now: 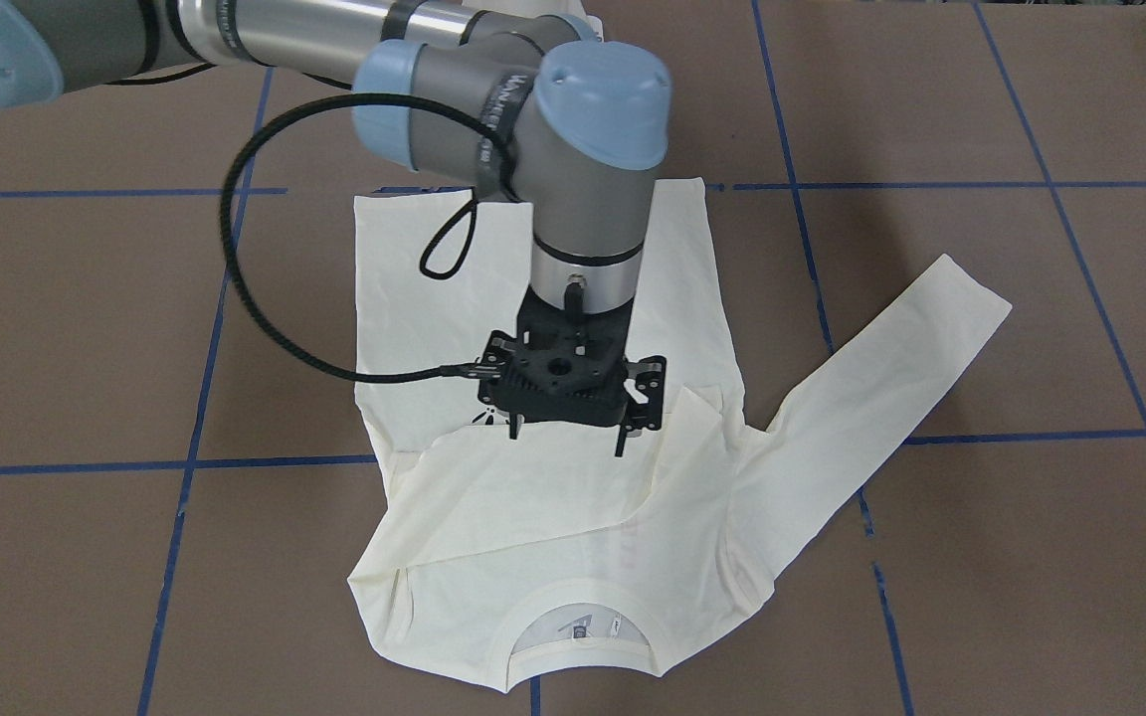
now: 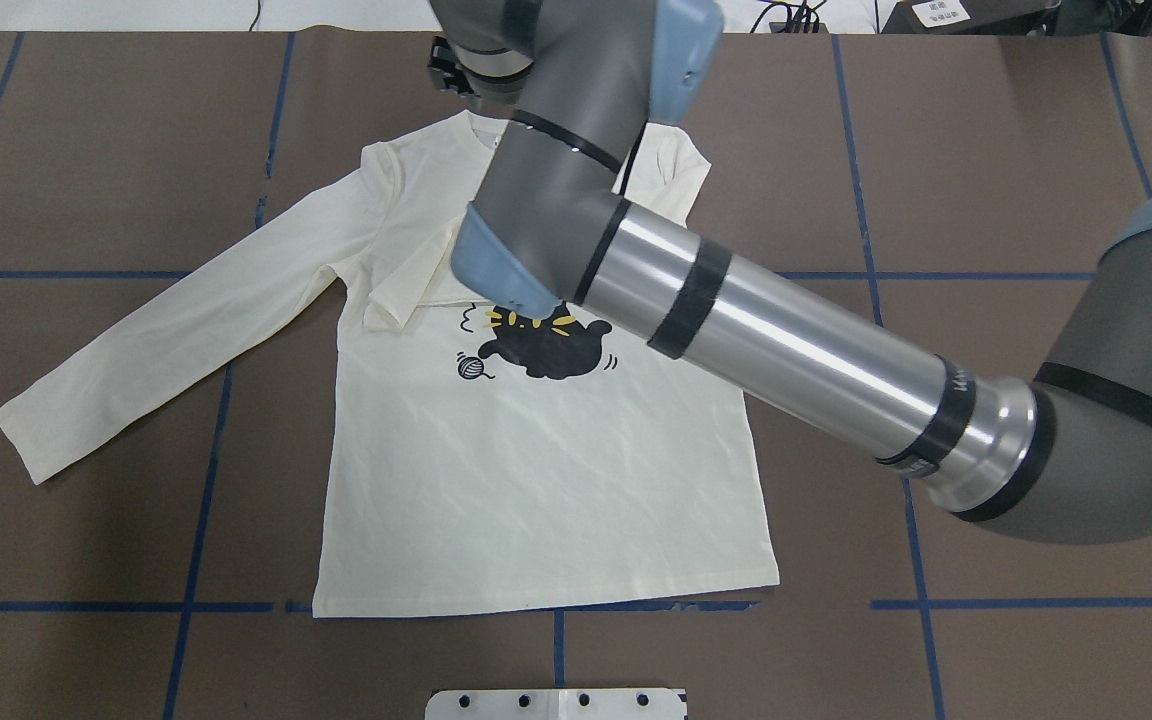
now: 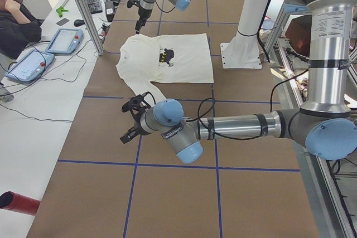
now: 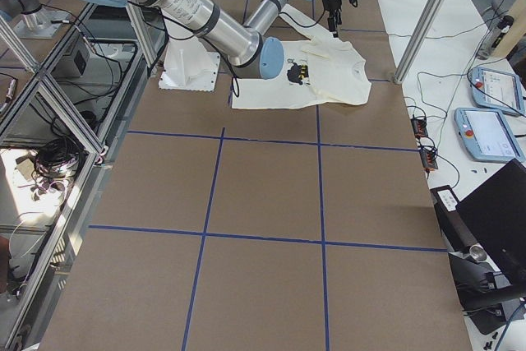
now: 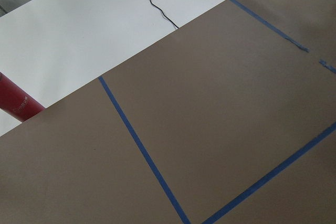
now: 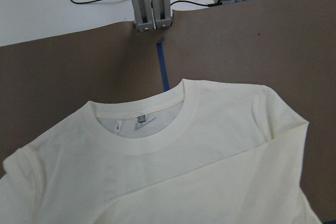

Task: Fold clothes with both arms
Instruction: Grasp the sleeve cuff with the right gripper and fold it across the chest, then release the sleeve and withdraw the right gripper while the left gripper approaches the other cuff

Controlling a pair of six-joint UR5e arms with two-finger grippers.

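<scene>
Tool on right arm (image 1: 567,441) points straight down above shirt (image 1: 553,537), fingers (image 1: 621,443) spread.

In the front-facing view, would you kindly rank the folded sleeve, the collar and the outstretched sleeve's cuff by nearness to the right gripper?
From the right gripper:
1. folded sleeve, right at its fingertips, across the chest.
2. collar, toward the view's bottom edge.
3. outstretched sleeve's cuff, far off at the view's right.

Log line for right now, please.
shirt: face up | folded sleeve: across chest | spread sleeve: flat on table | right pincer: open, above chest | left pincer: off shirt, open
</scene>
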